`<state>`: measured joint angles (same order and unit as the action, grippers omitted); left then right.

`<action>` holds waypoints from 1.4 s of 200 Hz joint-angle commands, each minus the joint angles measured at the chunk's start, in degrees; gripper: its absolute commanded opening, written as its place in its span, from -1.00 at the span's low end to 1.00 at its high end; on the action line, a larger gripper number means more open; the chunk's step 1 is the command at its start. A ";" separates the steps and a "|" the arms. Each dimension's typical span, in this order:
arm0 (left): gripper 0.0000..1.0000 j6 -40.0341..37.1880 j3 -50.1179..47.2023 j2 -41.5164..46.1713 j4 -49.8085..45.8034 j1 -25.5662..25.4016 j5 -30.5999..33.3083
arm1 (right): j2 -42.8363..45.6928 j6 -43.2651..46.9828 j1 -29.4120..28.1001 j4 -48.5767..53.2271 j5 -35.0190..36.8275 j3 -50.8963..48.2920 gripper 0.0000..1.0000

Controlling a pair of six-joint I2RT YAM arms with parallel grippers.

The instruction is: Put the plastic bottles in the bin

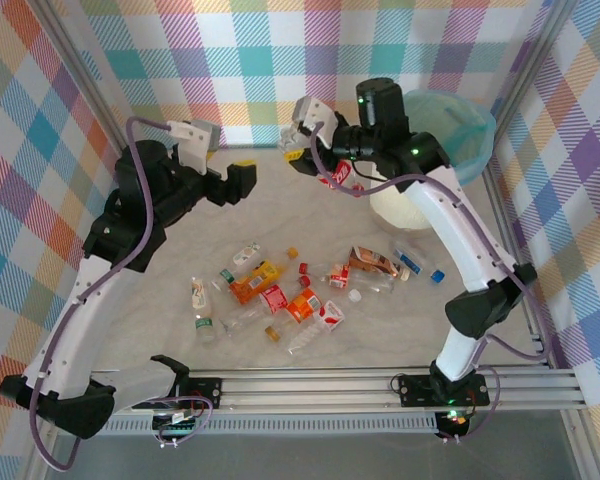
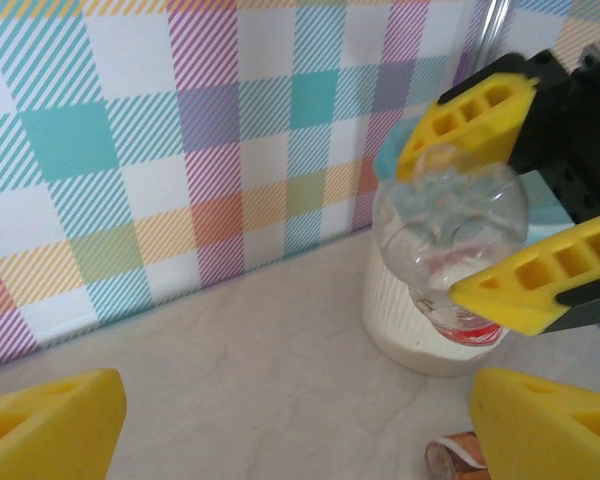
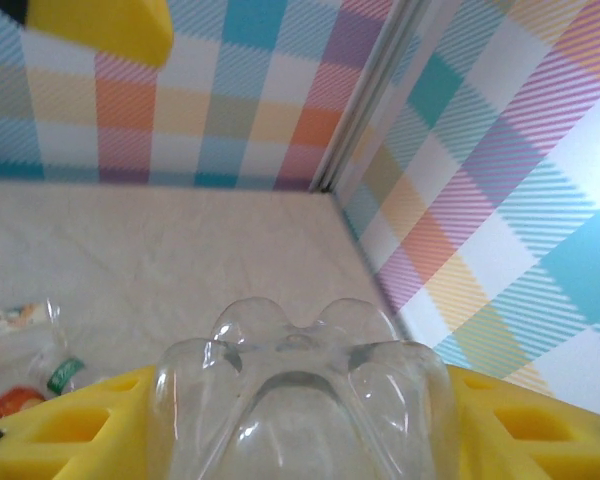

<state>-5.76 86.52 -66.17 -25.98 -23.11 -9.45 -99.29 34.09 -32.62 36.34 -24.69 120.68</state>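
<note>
My right gripper (image 1: 315,160) is raised above the table's far middle, shut on a clear bottle (image 1: 337,177) with a red label. In the right wrist view the bottle's lobed base (image 3: 300,390) sits between the yellow fingers (image 3: 540,430). The left wrist view shows this held bottle (image 2: 460,245) in front of the bin (image 2: 405,325). The bin (image 1: 445,125), cream with a teal liner, stands at the far right, just right of the held bottle. My left gripper (image 1: 242,180) hangs open and empty left of it, its fingers (image 2: 50,425) wide apart. Several more bottles (image 1: 280,295) lie scattered on the table.
Checked cloth walls (image 1: 280,60) close in the back and both sides, with metal posts at the corners. A clear bottle with a blue cap (image 1: 438,275) and a brown-labelled bottle (image 1: 372,262) lie near the right arm. An aluminium rail (image 1: 330,385) runs along the near edge.
</note>
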 commanded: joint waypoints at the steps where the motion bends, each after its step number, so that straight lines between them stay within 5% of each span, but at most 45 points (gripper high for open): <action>1: 0.77 1.06 3.95 -1.25 2.80 0.17 -2.63 | 3.77 -6.51 1.08 -4.12 0.69 2.17 0.04; 125: 0.71 13.64 13.81 -12.10 6.92 -2.80 -12.69 | 13.48 -9.76 15.57 -8.30 24.50 -3.94 0.01; 181: 0.69 14.89 13.34 -14.38 6.12 -6.57 -12.68 | 12.72 -9.44 17.42 -16.13 25.75 -9.56 -0.02; 280: 0.70 15.95 10.42 -12.97 6.72 -7.47 -13.47 | 7.96 -10.69 17.42 -21.98 25.06 -2.67 -0.03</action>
<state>9.13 97.21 -80.42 -20.82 -29.89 -21.47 -89.38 23.73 -15.38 19.09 0.03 116.27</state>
